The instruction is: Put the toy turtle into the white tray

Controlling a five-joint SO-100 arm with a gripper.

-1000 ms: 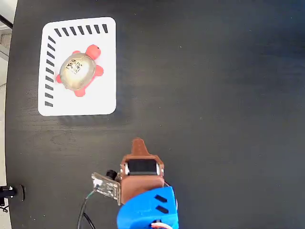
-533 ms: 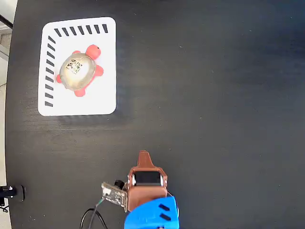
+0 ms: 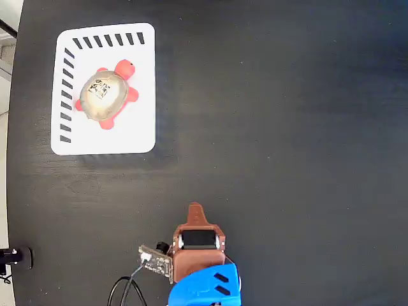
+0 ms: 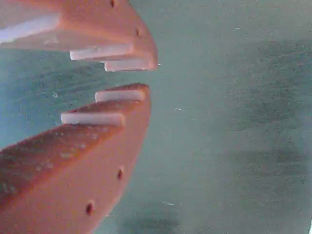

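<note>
The toy turtle (image 3: 105,94), with its red-pink head and legs and a shiny beige shell carrying a black mark, lies inside the white tray (image 3: 137,127) at the upper left of the fixed view. My gripper (image 3: 194,208) is far below it, near the bottom edge of the table, pulled back close to the blue arm base. In the wrist view the two orange fingers (image 4: 141,75) stand almost together with only a thin gap at the tips and nothing between them, over bare dark table. The turtle and tray do not show in the wrist view.
The black table (image 3: 287,127) fills most of the fixed view. Its left edge runs down the picture's left side. A small circuit board with cables (image 3: 156,263) hangs off the arm's left side.
The arm has drawn back toward the bottom of the fixed view, most of it in the first half second. The turtle and tray have not moved.
</note>
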